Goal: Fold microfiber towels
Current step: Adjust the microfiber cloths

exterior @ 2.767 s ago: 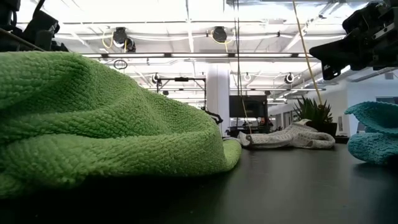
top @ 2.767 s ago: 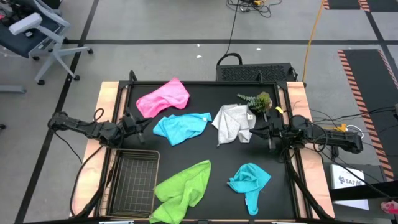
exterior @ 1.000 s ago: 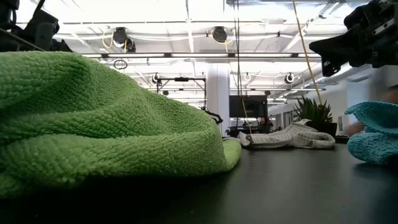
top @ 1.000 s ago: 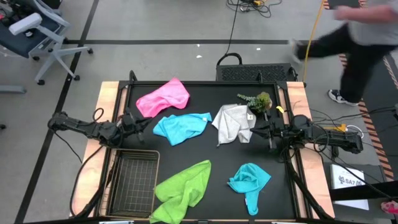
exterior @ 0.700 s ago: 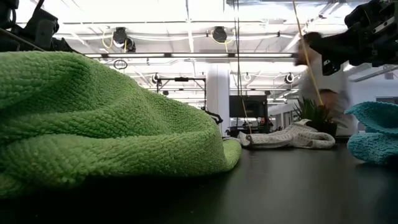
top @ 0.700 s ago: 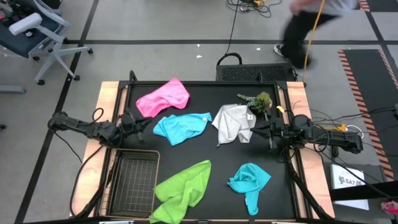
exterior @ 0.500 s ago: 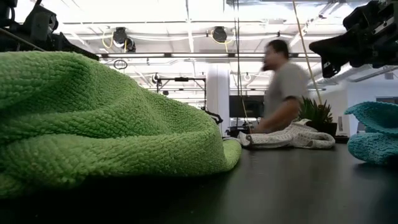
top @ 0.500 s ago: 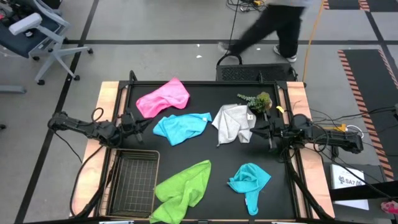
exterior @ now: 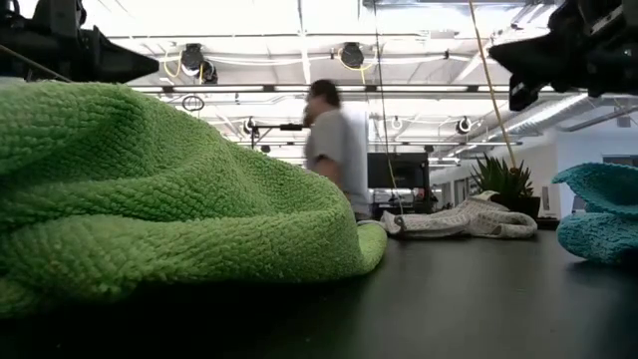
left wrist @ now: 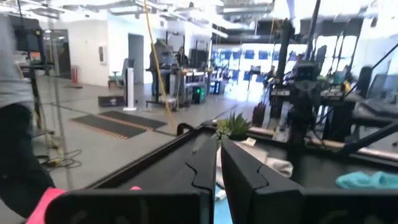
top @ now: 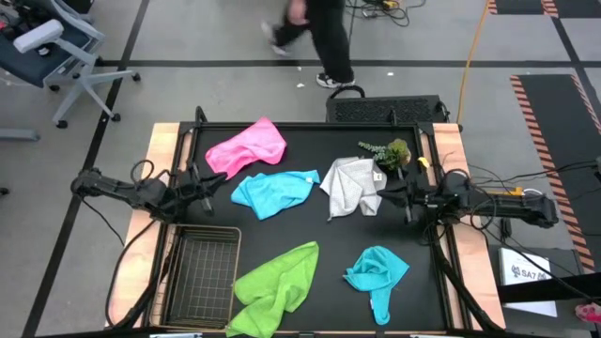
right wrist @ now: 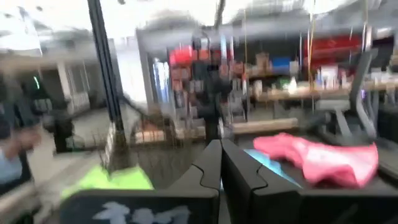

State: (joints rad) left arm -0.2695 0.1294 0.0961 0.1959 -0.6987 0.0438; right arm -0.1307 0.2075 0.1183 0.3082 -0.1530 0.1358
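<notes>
Dark arms lie outstretched level, left gripper (top: 208, 184) and right gripper (top: 387, 194) closed

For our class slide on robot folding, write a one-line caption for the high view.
Five unfolded microfiber towels lie scattered on the black table between two waiting arms, beside a wire basket and potted plant.

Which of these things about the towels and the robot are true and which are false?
1. The pink towel lies inside the basket. False: it lies on the table, and no towel is in the basket.
2. The green towel lies beside the basket. True.
3. The right gripper holds the white towel. False: it is shut on nothing, next to that towel.
4. A person is behind the table. True.
5. The plant stands near the white towel. True.
</notes>
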